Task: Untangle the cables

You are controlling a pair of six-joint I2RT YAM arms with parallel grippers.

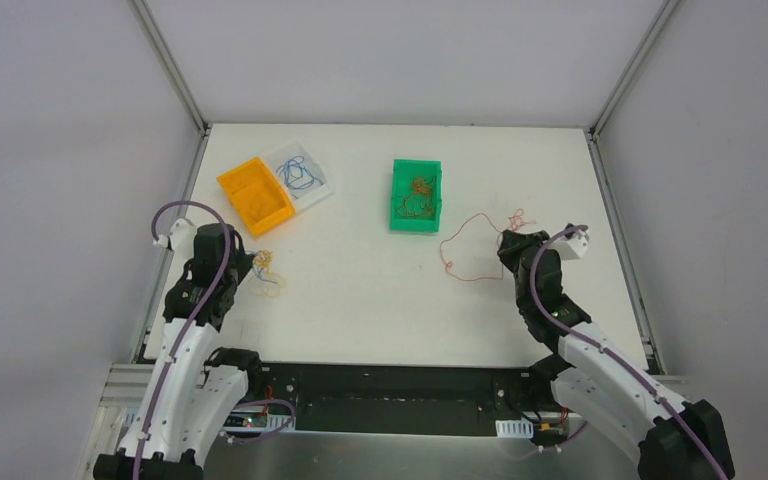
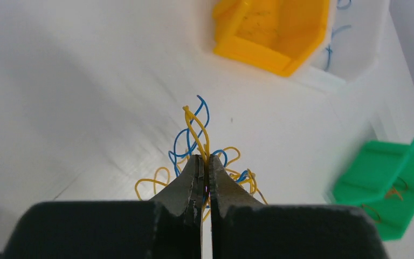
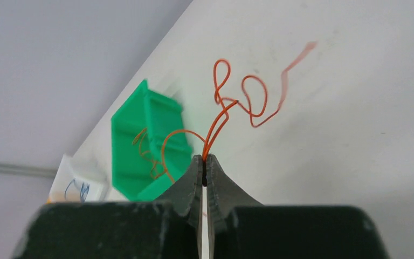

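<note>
Left tool (image 2: 205,159) pinches the yellow-blue tangle (image 2: 196,132); right tool (image 3: 205,158) pinches the orange cable (image 3: 219,125).

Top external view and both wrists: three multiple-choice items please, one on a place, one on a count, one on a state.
1. Where does the lone blue cable lie?
A. in the clear bin
B. in the green bin
C. in the orange bin
2. How many bins stand on the table?
A. two
B. three
C. four
3. The right pincer is:
A. open
B. shut on the orange cable
C. shut on nothing
Answers: 1 A, blue loops show inside the clear bin; 2 B, orange, clear and green; 3 B, its tips pinch the orange cable.
</note>
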